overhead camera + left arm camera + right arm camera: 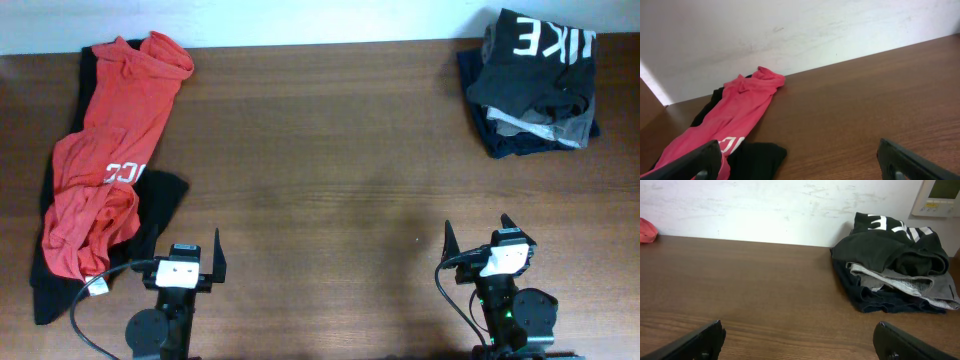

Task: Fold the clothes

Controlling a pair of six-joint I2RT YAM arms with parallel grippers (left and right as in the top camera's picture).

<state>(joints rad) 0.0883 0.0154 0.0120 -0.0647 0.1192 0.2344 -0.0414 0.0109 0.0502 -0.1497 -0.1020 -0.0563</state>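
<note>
The red-orange T-shirt point(105, 150) lies crumpled and stretched out along the table's left side, white lettering showing near its middle. It rests on a long black garment point(160, 200). In the left wrist view the shirt point(735, 117) runs from the wall toward my left finger. My left gripper point(187, 250) is open and empty at the front left, just right of the shirt's lower end. My right gripper point(478, 238) is open and empty at the front right, far from the shirt. A red edge of the shirt shows at far left in the right wrist view point(647, 230).
A folded dark and grey stack point(535, 85) topped by white block letters sits at the back right corner, also in the right wrist view point(895, 270). A white wall runs behind the wooden table point(330, 180). A wall panel point(940, 197) hangs at upper right.
</note>
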